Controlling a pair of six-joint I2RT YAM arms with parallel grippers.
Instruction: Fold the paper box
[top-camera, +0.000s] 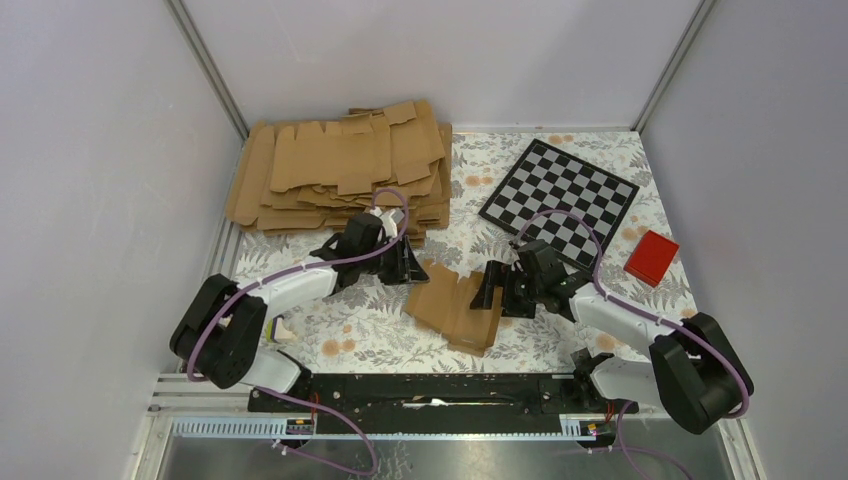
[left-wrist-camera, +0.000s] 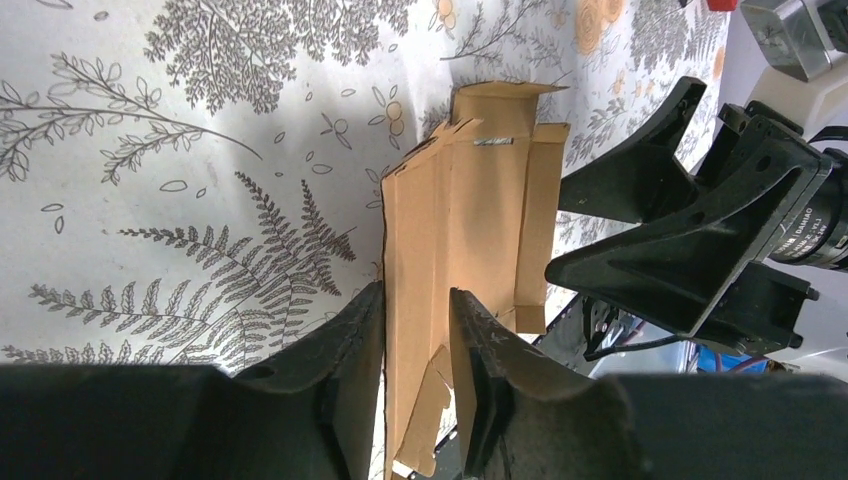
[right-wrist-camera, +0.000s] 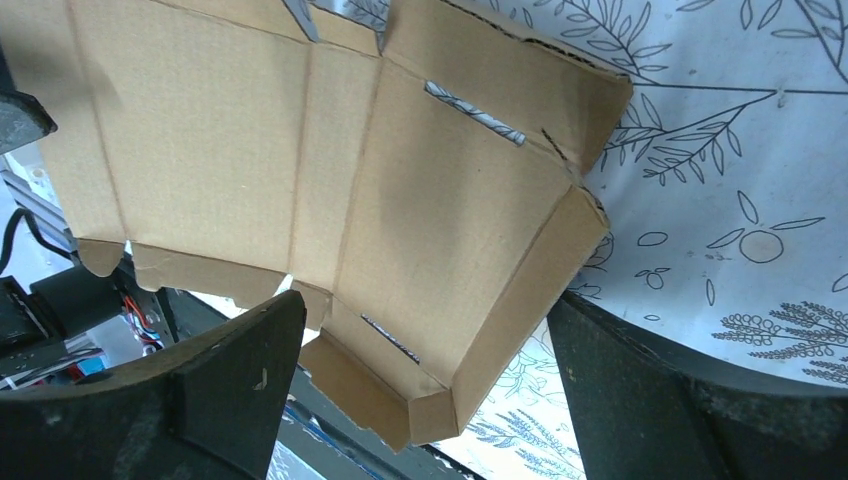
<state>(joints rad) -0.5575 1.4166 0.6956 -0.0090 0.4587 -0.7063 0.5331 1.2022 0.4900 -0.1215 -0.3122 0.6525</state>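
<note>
Probably handles light and thin, hinging at creases: paper box (top-camera: 455, 305) flat at centre of table (top-camera: 350, 335). Best pinched on a panel edge, with left gripper (left-wrist-camera: 415, 300) barely parted at its 10 o'clock and right gripper (top-camera: 490, 290) wide open at 2 o'clock.

Paper box (top-camera: 455, 308) mid-table; cardboard pile (top-camera: 340, 165) behind-left; checkerboard (top-camera: 560, 190) behind-right; block (top-camera: 652, 257) right of it, apparently apart.

"DAMIAO" on right wrist motor (left-wrist-camera: 812, 226)

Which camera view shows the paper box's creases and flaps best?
The right wrist view: the paper box fills the frame, creases, slots and flaps clear. Top external shows it small and distant; left wrist shows it foreshortened, a narrow strip.
</note>
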